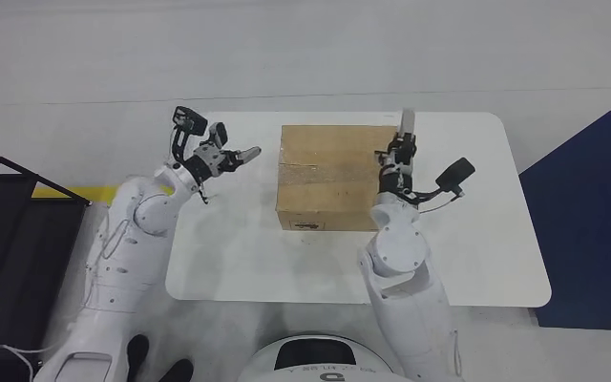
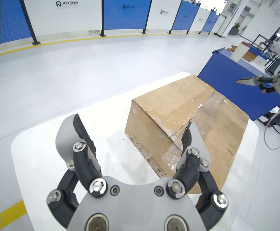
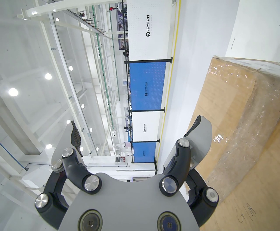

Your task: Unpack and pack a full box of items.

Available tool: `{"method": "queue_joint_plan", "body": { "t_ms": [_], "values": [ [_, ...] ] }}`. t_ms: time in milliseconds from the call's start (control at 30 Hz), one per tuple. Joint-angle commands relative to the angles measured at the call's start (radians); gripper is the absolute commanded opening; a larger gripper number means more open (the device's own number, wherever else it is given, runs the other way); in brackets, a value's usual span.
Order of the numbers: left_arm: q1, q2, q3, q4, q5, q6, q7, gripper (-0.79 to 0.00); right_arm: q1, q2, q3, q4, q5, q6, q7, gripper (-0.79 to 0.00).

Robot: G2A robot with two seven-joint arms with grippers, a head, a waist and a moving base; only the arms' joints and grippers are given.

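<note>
A closed cardboard box (image 1: 329, 177), sealed with clear tape along its top seam, stands in the middle of the white table (image 1: 239, 258). My left gripper (image 1: 243, 155) hovers just off the box's left side, open and holding nothing; in its wrist view the left gripper (image 2: 132, 122) points at the near corner of the box (image 2: 196, 122). My right gripper (image 1: 407, 124) is raised by the box's right edge, pointing away from me. The right gripper (image 3: 137, 123) is open and holds nothing, with the box's taped top (image 3: 240, 131) right beside one finger. The right gripper (image 2: 247, 79) also shows beyond the box.
The table's bare surface runs in front of the box and to both sides. A blue partition (image 1: 573, 191) stands off the table's right end, and a black frame (image 1: 29, 191) off its left. Blue and white barrier panels (image 2: 122, 15) line the floor behind.
</note>
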Motion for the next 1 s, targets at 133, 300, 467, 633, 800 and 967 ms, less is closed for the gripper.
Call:
{"method": "queue_joint_plan", "body": {
  "t_ms": [133, 300, 467, 633, 800, 967],
  "values": [
    [0.004, 0.007, 0.007, -0.012, 0.074, 0.024, -0.078, 0.000, 0.024, 0.000, -0.002, 0.005, -0.019, 0.027, 0.016, 0.000],
    [0.004, 0.007, 0.007, -0.012, 0.074, 0.024, -0.078, 0.000, 0.024, 0.000, -0.002, 0.005, -0.019, 0.027, 0.016, 0.000],
    [0.022, 0.002, -0.023, 0.036, -0.261, -0.008, -0.106, 0.000, 0.024, 0.000, -0.002, 0.005, -0.019, 0.027, 0.016, 0.000],
    [-0.025, 0.007, -0.064, 0.180, -0.941, 0.098, -0.493, -0.034, 0.024, 0.000, -0.002, 0.005, -0.019, 0.027, 0.016, 0.000],
    [-0.096, 0.005, -0.037, 0.315, -1.231, 0.206, -0.790, -0.105, 0.024, 0.000, -0.002, 0.005, -0.019, 0.027, 0.016, 0.000],
    [-0.149, -0.003, 0.040, 0.385, -1.200, 0.199, -0.860, -0.160, 0.024, 0.000, -0.002, 0.005, -0.019, 0.027, 0.016, 0.000]
  ]
}}
